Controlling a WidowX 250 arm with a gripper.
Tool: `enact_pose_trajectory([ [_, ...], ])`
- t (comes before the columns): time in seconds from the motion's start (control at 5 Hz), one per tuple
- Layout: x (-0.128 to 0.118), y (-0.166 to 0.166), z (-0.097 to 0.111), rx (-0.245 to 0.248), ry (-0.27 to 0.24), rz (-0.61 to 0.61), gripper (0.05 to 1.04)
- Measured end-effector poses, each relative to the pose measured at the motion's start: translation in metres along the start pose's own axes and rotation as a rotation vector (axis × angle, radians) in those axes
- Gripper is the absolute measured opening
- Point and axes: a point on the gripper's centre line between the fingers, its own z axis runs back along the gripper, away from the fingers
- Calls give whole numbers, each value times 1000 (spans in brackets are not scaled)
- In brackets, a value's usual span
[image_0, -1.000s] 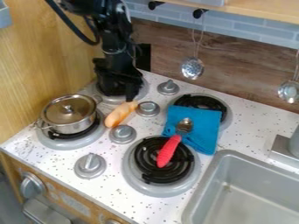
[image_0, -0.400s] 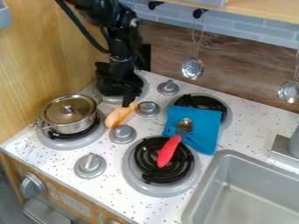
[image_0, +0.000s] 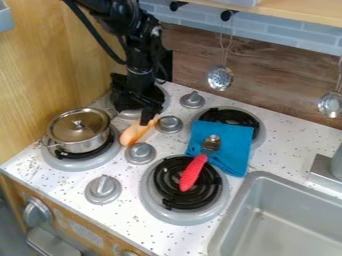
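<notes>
Camera view, left of centre — gripper (image_0: 146, 120) seen at upper-right end of orange toy (image_0: 133, 134), long axis slanted lower left — clenched or released, cannot be told.

The black arm (image_0: 139, 47) enters from the top edge at upper left, a cable (image_0: 89, 31) curving alongside, and drops almost vertically to its wrist (image_0: 140, 70), the black gripper (image_0: 146, 119) hanging tip-down below.

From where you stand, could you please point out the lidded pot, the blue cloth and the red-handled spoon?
Lidded pot (image_0: 81, 145): camera view, on its metal side.
Blue cloth (image_0: 233, 148): camera view, right part.
Red-handled spoon (image_0: 192, 173): camera view, on its handle.
</notes>
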Motion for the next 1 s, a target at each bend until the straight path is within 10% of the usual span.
enact_pose_trajectory([
  [1.0, -1, -3, -22, 13, 26, 36, 1001],
])
